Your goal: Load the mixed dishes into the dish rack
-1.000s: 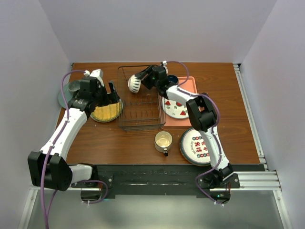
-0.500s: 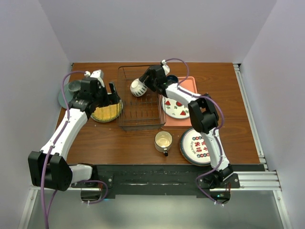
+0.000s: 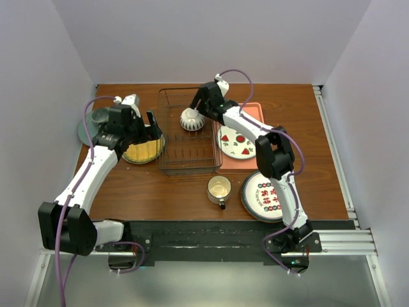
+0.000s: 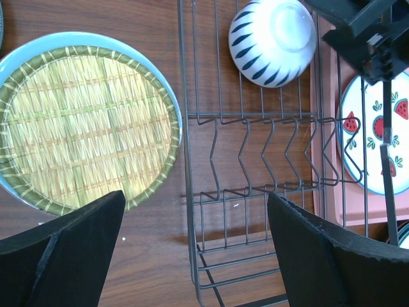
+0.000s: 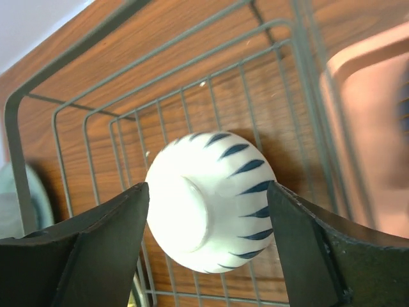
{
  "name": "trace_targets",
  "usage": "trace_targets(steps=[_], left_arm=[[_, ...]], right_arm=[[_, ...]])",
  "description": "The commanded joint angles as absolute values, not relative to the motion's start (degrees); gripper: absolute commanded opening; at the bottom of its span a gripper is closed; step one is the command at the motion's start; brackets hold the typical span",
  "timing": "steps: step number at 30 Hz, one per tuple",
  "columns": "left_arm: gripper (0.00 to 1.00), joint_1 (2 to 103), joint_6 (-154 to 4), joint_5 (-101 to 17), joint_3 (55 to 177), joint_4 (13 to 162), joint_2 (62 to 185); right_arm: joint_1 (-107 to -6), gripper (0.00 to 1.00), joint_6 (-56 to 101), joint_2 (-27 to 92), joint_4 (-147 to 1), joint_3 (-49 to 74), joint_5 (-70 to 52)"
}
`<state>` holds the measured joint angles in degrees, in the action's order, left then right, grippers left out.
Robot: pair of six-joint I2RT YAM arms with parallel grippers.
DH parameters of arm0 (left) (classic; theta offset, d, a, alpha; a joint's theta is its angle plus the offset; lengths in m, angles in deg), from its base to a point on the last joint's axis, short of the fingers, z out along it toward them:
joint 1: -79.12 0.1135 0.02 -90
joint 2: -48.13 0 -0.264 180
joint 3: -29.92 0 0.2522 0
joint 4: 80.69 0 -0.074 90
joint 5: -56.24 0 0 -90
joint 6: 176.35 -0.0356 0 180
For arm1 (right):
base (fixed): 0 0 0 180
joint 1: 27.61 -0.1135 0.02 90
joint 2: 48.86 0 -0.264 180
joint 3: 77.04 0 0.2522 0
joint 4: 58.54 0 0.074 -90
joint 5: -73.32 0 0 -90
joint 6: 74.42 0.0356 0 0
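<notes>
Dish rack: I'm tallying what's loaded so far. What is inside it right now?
One white bowl with dark stripes, upside down at the far end of the dish rack. Upturned, it hides its own inside and the wires beneath it.

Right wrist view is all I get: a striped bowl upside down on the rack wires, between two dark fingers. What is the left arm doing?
Observer: The left hand is open and empty, poised above the rack-side edge of the yellow textured plate, which lies beside the dish rack.
Operator: Is anything outside the rack that could go in?
Observer: A cream mug stands upright on the table, just off the rack's near end.
</notes>
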<state>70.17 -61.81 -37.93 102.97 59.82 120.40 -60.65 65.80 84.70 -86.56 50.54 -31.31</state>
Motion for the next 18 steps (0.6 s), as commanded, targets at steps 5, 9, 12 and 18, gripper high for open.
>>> trace_targets(steps=[5, 9, 12, 18], left_arm=[[0.98, 70.5, -61.2, -39.0, 103.1, 62.8, 120.7], [0.99, 70.5, -61.6, -39.0, 102.9, 62.7, 120.8], [0.98, 70.5, -62.0, -38.9, 102.7, 62.4, 120.6], [0.98, 70.5, -62.3, -39.0, 102.1, 62.3, 120.6]], right_arm=[[-60.5, 0.8, 57.1, 81.0, -91.4, 53.2, -33.3], [-60.6, 0.79, 54.8, 81.3, -91.5, 52.4, -30.2], [-61.1, 0.79, 53.4, 80.7, -90.2, 50.5, -29.1], [-61.5, 0.76, 53.0, 82.4, -87.9, 49.8, -24.5]])
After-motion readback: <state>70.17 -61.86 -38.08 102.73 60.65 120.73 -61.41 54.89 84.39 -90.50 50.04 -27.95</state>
